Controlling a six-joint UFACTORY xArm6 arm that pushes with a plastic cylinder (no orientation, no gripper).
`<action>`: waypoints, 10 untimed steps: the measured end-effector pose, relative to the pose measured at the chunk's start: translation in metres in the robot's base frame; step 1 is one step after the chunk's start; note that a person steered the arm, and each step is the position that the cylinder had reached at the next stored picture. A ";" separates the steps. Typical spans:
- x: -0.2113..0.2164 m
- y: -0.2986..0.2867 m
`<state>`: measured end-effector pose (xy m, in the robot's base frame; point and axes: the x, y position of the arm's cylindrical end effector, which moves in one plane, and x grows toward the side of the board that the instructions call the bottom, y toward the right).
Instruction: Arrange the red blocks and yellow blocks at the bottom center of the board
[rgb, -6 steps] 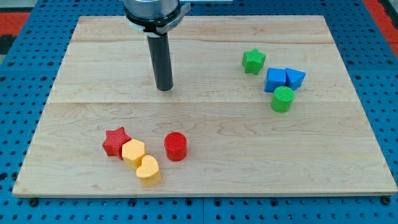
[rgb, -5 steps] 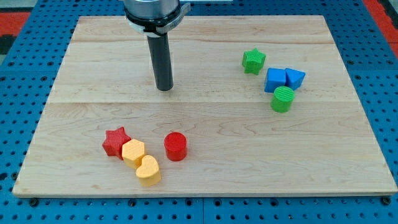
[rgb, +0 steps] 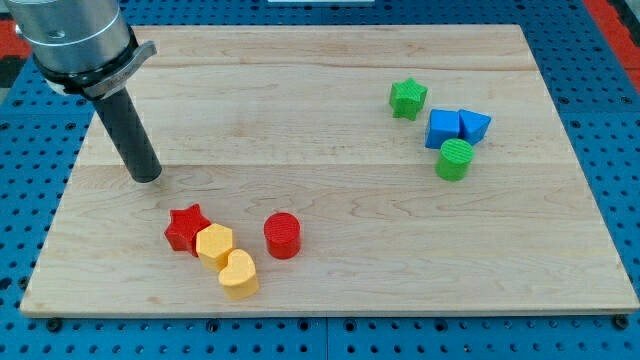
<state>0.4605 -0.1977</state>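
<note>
A red star (rgb: 185, 227), a yellow hexagon (rgb: 214, 244) and a yellow heart (rgb: 238, 274) sit touching in a diagonal row at the board's bottom left. A red cylinder (rgb: 282, 235) stands just right of them, apart. My tip (rgb: 147, 177) rests on the board at the left, above and slightly left of the red star, with a gap between them.
A green star (rgb: 407, 98), a blue cube (rgb: 442, 128), a blue triangular block (rgb: 474, 126) and a green cylinder (rgb: 455, 159) cluster at the upper right. The wooden board (rgb: 330, 270) lies on a blue pegboard.
My tip has moved left and a little down, from the board's upper middle to the left side near the red star. No block has moved.
</note>
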 end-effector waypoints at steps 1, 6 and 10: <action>0.000 -0.001; 0.156 0.102; 0.147 0.129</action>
<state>0.6071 -0.0683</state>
